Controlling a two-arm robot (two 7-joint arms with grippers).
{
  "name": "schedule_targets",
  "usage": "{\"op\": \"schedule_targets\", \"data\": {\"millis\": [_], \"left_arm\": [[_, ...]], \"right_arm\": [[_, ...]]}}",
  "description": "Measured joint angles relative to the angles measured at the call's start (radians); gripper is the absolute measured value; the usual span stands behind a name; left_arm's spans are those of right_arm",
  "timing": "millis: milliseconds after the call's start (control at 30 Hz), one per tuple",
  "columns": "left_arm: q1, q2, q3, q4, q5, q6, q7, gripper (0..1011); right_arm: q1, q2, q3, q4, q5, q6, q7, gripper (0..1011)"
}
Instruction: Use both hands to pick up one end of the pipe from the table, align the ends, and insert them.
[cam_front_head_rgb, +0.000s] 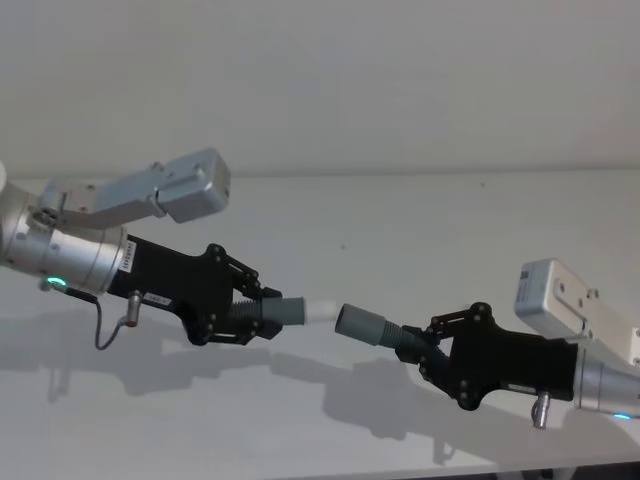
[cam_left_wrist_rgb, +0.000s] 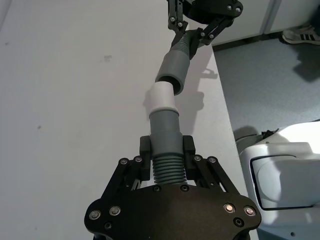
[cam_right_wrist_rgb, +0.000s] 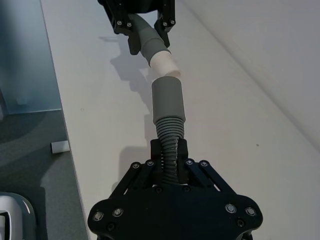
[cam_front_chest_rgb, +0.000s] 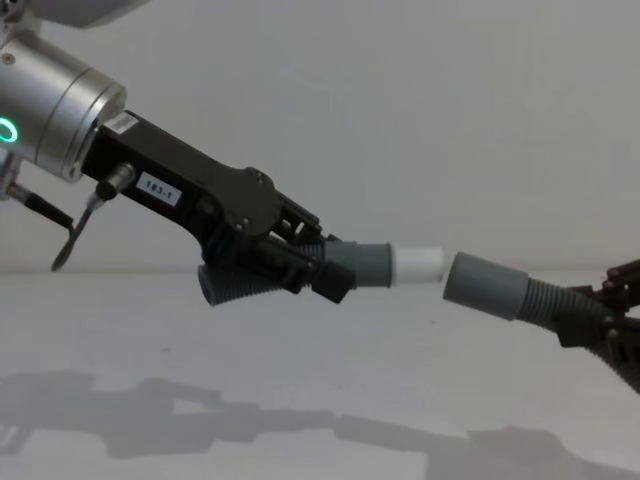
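Facing nearly tip-to-mouth w/ a small gap, left gripper (cam_front_head_rgb: 262, 312) clamps the white-tipped hose piece (cam_front_chest_rgb: 385, 264), right gripper (cam_front_head_rgb: 420, 350) clamps the open-cuff hose piece (cam_front_chest_rgb: 500, 286), axes slightly angled.

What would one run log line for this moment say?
left black plastic gripper: shut on white-tipped grey hose piece | right black plastic gripper: shut on open-cuffed grey hose piece | ends: facing, apart, above white table

left gripper (cam_front_chest_rgb: 330, 275): black, white label, green ring light
right gripper (cam_front_head_rgb: 415, 352): black, silver wrist
left hose (cam_front_chest_rgb: 372, 264): dark grey, ribbed middle, white tip (cam_front_chest_rgb: 418, 263)
right hose (cam_front_chest_rgb: 490, 284): dark grey, ribbed, plain grey cuff
table (cam_front_head_rgb: 420, 220): plain white
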Motion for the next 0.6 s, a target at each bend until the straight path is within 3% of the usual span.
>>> {"op": "schedule_targets", "data": {"millis": [600], "left_arm": [[-0.025, -0.019, 0.028, 0.050, -0.013, -0.017, -0.035, 336]], "right_arm": [[0.031, -0.003, -0.023, 0.015, 0.017, 0.006, 0.017, 144]]}}
